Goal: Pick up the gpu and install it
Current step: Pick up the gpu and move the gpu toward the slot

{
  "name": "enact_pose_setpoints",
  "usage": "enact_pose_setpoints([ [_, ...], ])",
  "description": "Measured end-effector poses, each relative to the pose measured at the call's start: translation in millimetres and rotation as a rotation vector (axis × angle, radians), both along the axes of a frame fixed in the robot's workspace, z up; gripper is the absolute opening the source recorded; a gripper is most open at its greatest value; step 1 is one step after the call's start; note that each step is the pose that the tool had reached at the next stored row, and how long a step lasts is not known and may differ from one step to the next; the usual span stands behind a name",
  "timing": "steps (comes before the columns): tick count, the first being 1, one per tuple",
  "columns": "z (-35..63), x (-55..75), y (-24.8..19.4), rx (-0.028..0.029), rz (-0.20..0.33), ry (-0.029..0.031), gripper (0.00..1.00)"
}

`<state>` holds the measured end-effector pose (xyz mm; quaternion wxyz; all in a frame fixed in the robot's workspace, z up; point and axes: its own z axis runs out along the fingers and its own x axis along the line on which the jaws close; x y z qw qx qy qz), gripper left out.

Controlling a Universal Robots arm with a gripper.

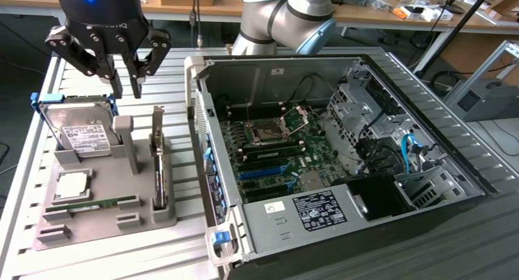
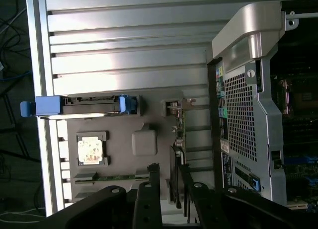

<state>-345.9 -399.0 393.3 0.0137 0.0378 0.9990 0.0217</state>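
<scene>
Computer case (image 1: 276,222), an open sheet-metal box holding a green motherboard (image 1: 276,152), lies on the slatted aluminium table (image 1: 106,265). Beside it, a grey moulded tray (image 1: 89,228) carries a silver hard drive (image 1: 81,131) and the gpu (image 1: 160,170), a thin dark card, both on edge in slots. A square processor (image 1: 72,184) and a slim green memory stick (image 1: 89,205) lie flat. Tool (image 1: 127,93), black fingers spread, hangs above the tray, apparently gripping nothing.

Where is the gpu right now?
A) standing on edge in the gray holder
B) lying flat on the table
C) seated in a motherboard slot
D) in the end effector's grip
A: the gpu stands on edge in the gray holder, and the end effector hangs above the holder with nothing in it.
</scene>
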Motion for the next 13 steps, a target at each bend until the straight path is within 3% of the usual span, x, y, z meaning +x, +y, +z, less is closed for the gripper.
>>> enact_pose_setpoints([
  [3, 0.0, 0.0, 0.0, 0.0000, 0.000, 0.0000, 0.42],
  [13, -1.2, -0.1, -0.3, 0.0001, 0.000, -0.0001, 0.42],
])
